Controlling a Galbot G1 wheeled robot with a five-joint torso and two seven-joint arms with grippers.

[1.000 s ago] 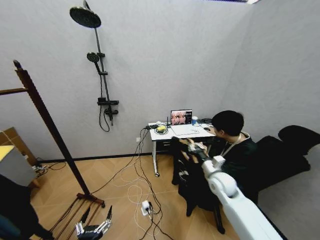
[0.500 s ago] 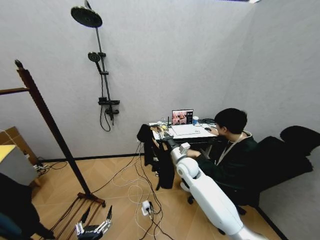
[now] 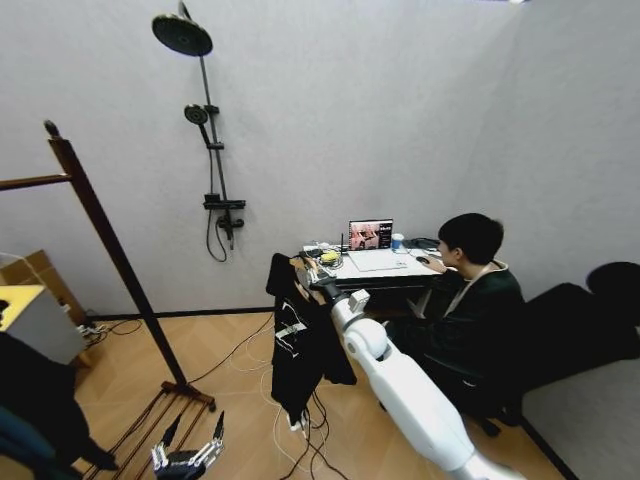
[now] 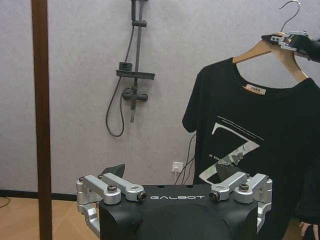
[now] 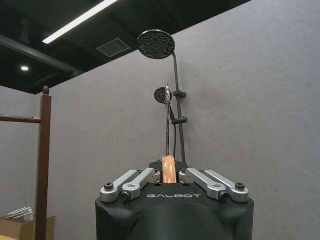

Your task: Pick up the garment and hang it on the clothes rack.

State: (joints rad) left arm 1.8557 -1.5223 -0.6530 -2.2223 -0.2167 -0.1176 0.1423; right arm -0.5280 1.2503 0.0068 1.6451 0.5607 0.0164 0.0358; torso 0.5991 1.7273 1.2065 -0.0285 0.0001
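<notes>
Right gripper (image 3: 312,280) pinches the wooden hanger (image 4: 272,47); the black garment (image 3: 300,345) hangs below it, well apart from the clothes rack (image 3: 110,245). Left gripper (image 3: 190,455), spread, hangs low near the rack's base.

"galbot" on the left gripper (image 4: 175,197) and right gripper (image 5: 173,196) housings

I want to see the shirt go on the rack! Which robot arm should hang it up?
Probably the right: the right gripper already grips the hanger carrying the garment. The left gripper hangs low, empty, by the clothes rack.
</notes>
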